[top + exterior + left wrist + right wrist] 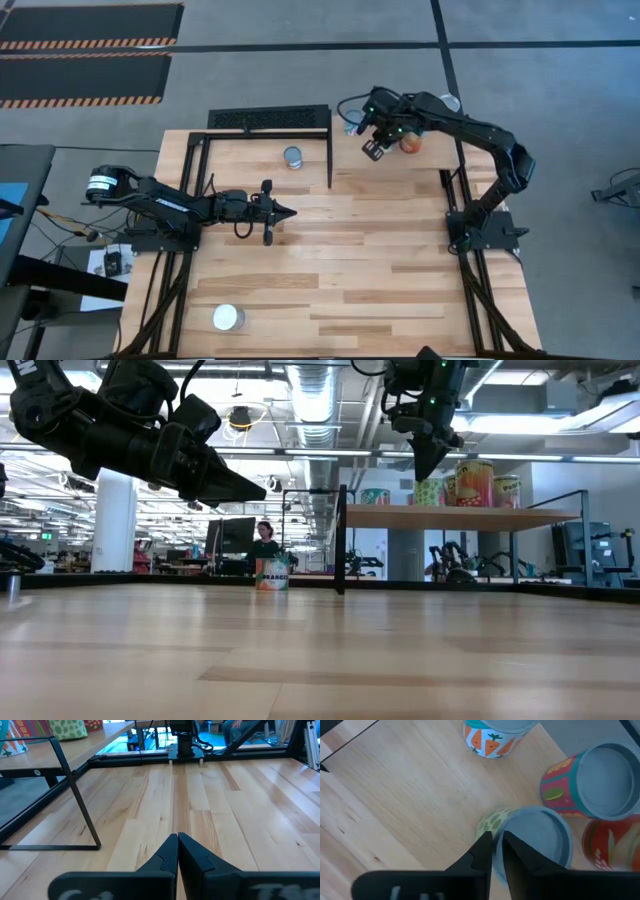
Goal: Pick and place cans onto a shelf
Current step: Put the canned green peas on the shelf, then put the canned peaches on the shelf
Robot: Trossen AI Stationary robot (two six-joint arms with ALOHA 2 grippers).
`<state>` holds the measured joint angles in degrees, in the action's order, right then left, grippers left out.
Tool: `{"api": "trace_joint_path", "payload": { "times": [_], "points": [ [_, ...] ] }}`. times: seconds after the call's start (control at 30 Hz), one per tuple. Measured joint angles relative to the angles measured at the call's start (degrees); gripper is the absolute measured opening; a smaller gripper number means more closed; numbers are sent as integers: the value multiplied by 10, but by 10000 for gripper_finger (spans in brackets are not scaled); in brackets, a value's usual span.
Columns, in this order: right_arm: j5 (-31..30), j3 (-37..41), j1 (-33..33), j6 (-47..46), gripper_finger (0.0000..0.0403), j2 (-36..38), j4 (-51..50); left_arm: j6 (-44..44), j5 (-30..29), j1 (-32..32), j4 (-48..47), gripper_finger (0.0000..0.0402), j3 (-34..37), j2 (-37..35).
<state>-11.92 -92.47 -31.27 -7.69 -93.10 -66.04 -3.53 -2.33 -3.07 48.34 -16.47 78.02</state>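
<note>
Right gripper (374, 150) above the shelf (450, 516) at the desk's (400, 260) far right corner, fingers (485, 847) narrowed to a slit, holding nothing. Right under it a green-spotted can (532, 840), label mostly hidden by its grey lid; beside it a pink-and-teal can (592, 785) and a red can (610, 845), cut off at the frame edge; a carrot-print can (495, 737) also cut off. From overhead, shelf cans largely hidden by the arm. Left gripper (283, 211) over mid-left desk, fingers (170, 852) pressed together, empty. One orange-label can (292, 157) on the desk near the far edge, inside the black frame (270, 125). White-topped can (228, 318) near the front left corner. Person (264, 540) in the background, hard to make out.
</note>
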Motion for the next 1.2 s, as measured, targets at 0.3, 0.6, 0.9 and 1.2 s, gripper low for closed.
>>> {"api": "trace_joint_path", "payload": {
  "times": [0.3, 0.6, 0.9, 1.2],
  "points": [
    [-3, 0, 4, 20, 88, 2, 3, 3, 0, 0, 0, 2, 0, 0],
    [-59, 0, 45, 43, 58, 77, 5, 3, 0, 0, 0, 2, 0, 0],
    [-30, 148, 126, 82, 15, 218, 194, 3, 0, 0, 1, 2, 0, 0],
    [28, 376, 232, 79, 6, 318, 426, 18, 11, 0, 16, 2, 0, 0]
  ]
}}
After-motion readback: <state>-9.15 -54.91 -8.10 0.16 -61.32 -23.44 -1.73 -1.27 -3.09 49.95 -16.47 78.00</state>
